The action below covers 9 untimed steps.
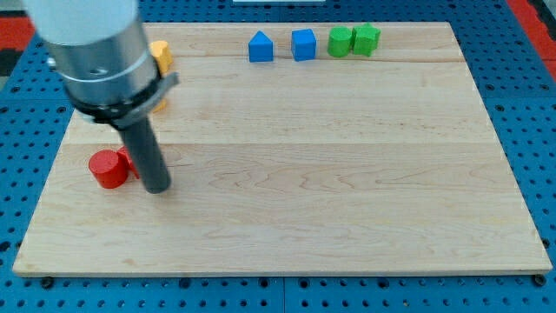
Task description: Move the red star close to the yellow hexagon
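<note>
My tip (pixel 156 188) rests on the wooden board (pixel 330 200) at the view's left. A red cylinder (pixel 107 169) lies just left of the rod. A sliver of a second red block (pixel 129 162) shows between the cylinder and the rod, touching the rod's left side; the rod hides most of it, so I cannot make out its shape. A yellow block (pixel 162 56) shows near the board's top left, mostly hidden behind the arm's body. A small yellow-orange patch (pixel 160 104) shows just below the arm's body.
Along the view's top edge stand a blue house-shaped block (pixel 261 47), a blue cube (pixel 303 44) and two green blocks (pixel 340 41) (pixel 367 38) touching each other. The arm's grey body (pixel 95 52) covers the board's top left corner.
</note>
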Tool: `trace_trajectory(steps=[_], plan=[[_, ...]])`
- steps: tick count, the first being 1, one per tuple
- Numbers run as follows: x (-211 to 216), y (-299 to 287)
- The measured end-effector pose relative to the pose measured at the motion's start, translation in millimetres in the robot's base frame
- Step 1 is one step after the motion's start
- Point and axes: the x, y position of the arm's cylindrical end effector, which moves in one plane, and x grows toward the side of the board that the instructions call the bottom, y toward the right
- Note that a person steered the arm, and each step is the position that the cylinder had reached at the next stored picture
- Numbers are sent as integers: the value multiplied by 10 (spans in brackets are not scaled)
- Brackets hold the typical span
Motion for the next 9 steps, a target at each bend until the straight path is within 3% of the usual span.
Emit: trace_trajectory(steps=[5,6,7,9], plan=[[-379,-55],[93,36],[393,-340],[153,-1378]])
